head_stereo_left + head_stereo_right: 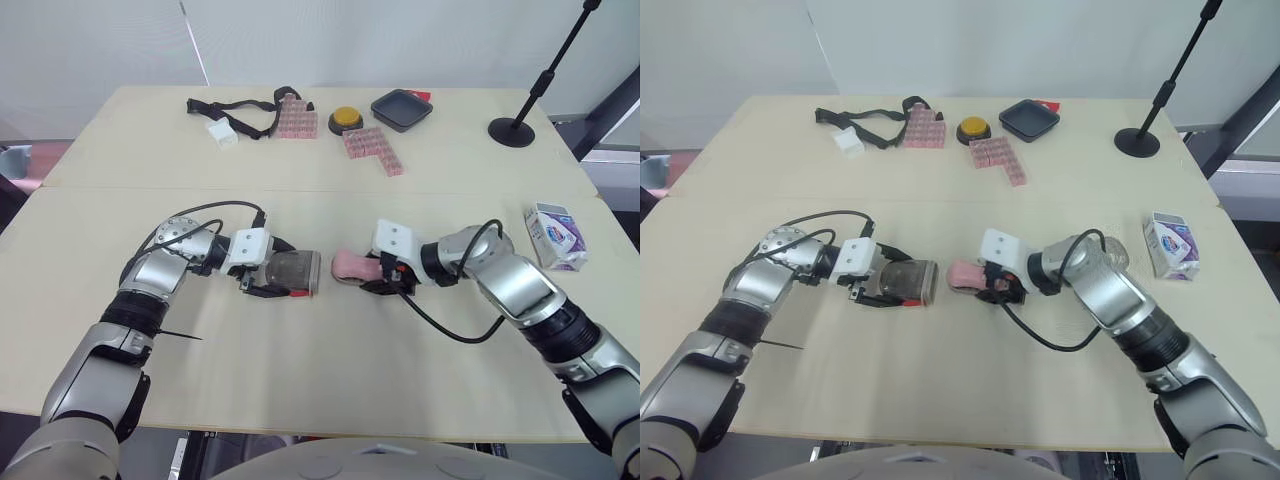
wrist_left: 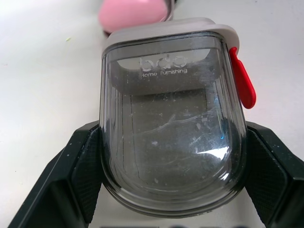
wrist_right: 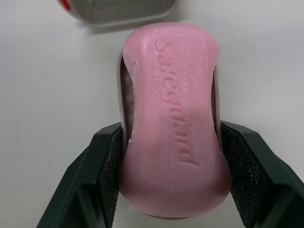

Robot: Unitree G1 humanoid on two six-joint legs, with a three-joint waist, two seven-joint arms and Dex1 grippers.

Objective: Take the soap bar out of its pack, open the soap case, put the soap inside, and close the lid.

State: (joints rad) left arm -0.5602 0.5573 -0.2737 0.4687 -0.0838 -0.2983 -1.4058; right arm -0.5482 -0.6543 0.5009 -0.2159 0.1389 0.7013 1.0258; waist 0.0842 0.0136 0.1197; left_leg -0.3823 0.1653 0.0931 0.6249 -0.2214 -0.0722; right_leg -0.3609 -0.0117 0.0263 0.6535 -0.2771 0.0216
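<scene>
The soap case [image 2: 173, 123] is pinched between the left fingers [image 2: 78, 166] and the soap bar [image 3: 173, 118] between the right fingers [image 3: 107, 161], held mouth-to-bar, close together over the surface [image 1: 320, 380], seemingly for sliding in.

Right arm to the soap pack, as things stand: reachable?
Probably not yet. The way looks free: the pack lies apart, to the right of that forearm, with nothing between them. But the right claw is shut on the soap, so it has no free grip until it lets that go.
</scene>
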